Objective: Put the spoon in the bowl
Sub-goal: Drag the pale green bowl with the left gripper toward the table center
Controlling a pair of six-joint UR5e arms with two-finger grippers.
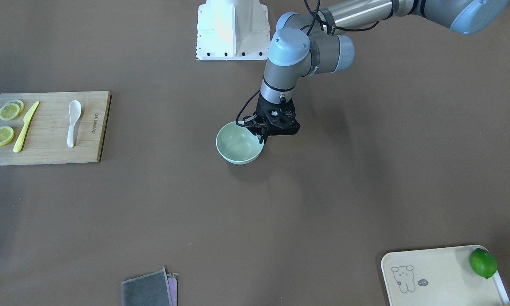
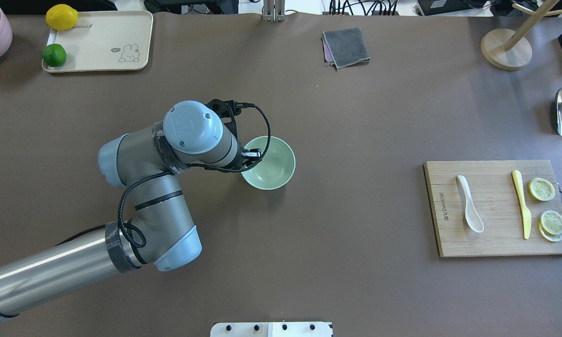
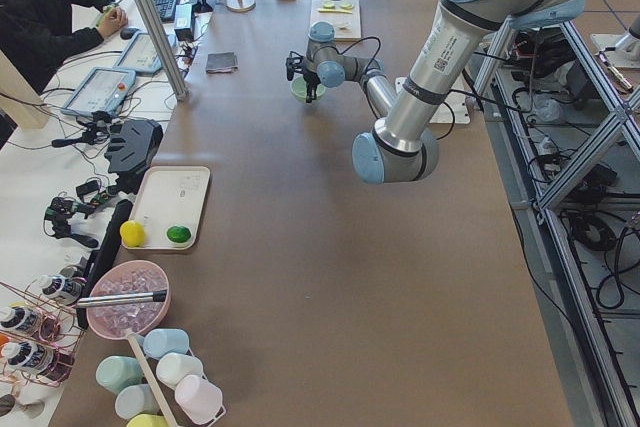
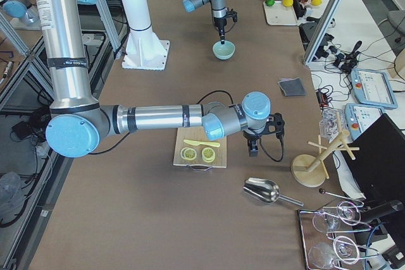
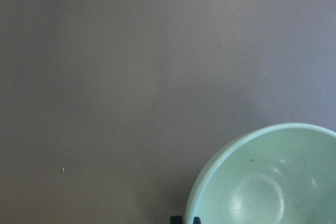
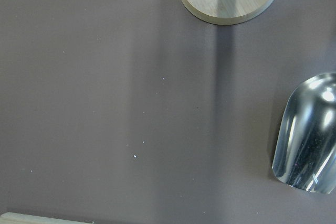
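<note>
The left tool (image 1: 263, 138) stands upright at the mint-green bowl (image 1: 237, 146) mid-worktop (image 1: 322, 204), its fingers pinched shut on the rim on the robot's left side. The white soup spoon (image 1: 73, 123) lies on the bamboo cutting board (image 1: 51, 151), well apart from the bowl, near the yellow plastic knife (image 1: 25, 126). The right tool (image 4: 253, 151) hangs just beside the board; I cannot tell whether it is open or closed.

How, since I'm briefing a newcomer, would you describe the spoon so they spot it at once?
Find the rectangular bamboo cutting board on the brown table. On it lies a small white soup spoon with a deep oval scoop. Its neighbours, a slim yellow plastic knife and lemon slices, are yellow; it alone is white.
</note>
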